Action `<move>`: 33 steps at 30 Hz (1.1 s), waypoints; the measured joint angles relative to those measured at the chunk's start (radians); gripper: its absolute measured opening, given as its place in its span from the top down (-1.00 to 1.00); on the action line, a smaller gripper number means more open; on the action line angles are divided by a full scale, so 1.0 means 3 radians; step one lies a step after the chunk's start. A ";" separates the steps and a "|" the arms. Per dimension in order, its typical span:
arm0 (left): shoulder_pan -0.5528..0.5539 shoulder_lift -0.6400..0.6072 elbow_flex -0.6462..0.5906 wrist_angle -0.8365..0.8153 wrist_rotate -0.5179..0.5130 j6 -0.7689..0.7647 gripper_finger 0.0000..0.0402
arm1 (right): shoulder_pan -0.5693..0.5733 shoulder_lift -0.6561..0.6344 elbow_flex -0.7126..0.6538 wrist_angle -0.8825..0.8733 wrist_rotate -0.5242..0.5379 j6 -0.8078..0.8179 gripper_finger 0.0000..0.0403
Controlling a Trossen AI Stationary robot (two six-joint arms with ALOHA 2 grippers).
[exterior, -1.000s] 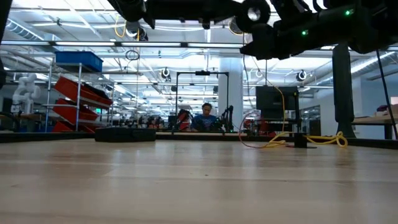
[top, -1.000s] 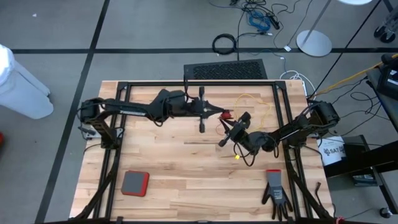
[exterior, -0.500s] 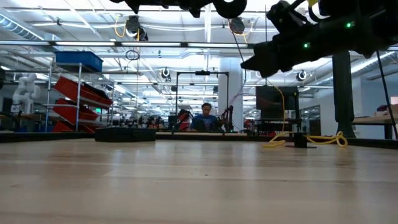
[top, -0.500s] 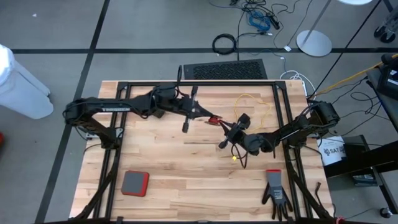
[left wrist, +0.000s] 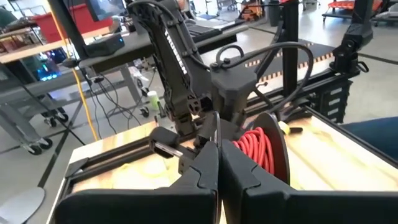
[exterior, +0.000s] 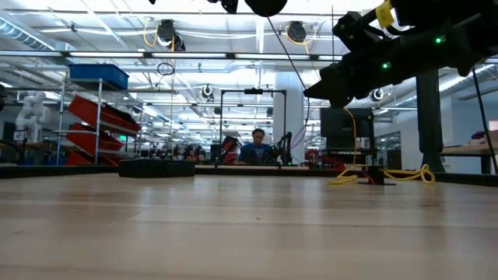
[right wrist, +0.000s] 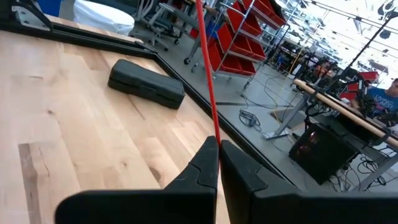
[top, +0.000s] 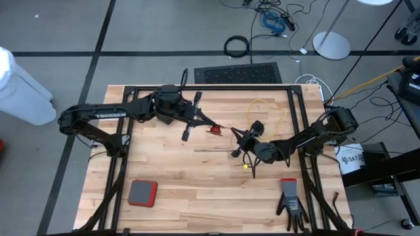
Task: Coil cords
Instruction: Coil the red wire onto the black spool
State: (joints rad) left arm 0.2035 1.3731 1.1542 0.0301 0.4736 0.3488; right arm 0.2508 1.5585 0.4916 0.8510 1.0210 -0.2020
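A small black reel [left wrist: 278, 163] wound with red cord [left wrist: 255, 147] hangs above the table's middle at my left gripper [top: 210, 128], which is shut. A strand of that red cord [right wrist: 205, 68] runs from the reel to my right gripper [top: 233, 134], shut on it a short way to the right. A thin yellow cord [top: 268, 105] lies in loose loops on the table's far right part. In the left wrist view, the right arm [left wrist: 177, 74] stands just behind the reel. My left gripper has the black reel at its fingertips [left wrist: 219, 144], coming nearly level from the table's left. The fingers themselves hide the exact part. The reel is lifted clear of the table, its flat sides upright. My right gripper pinches the red strand [right wrist: 214, 134] between its two fingertips, nearly level from the table's right. From there the strand runs taut and straight to the reel, clear of the table.
A red-and-grey pad [top: 142, 192] lies near the table's front left, a black glove [top: 291, 203] at the front right. A dark flat case [right wrist: 146, 81] rests on the wood. A black mat [top: 239, 73] and a black cable ring [top: 237, 46] lie beyond the far edge.
My left gripper has drawn back toward the table's left and risen, carrying the reel away from my right gripper. The red strand between them has grown longer. My right gripper has stayed shut on the strand, sinking a little.
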 joint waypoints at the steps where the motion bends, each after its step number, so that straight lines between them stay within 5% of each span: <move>1: 0.0000 -0.0016 0.0000 -0.0036 0.0001 0.0008 1.00 | 0.0000 0.0000 0.0000 -0.0003 0.0002 0.0000 0.98; 12: -0.0004 -0.0112 0.0005 -0.0766 -0.0028 0.0642 1.00 | -0.0003 0.0003 0.0006 0.0076 -0.0001 0.0030 0.99; 20: -0.0018 -0.0022 0.0005 -0.1218 -0.0804 0.1258 1.00 | -0.0003 0.0002 0.0028 0.0488 -0.0409 0.0092 1.00; 27: -0.0111 0.0316 0.0005 -0.0933 -0.1657 0.1514 1.00 | 0.0012 -0.0001 0.0132 0.0591 -0.0725 0.0199 1.00; 33: -0.0165 0.0547 0.0005 -0.0491 -0.1695 0.1575 1.00 | 0.0067 -0.0003 0.0308 0.0282 -0.0673 0.0138 1.00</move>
State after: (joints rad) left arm 0.1539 1.5372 1.1557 -0.1172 -0.0348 0.8211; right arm 0.2709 1.5578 0.5840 0.9355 0.8191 -0.1607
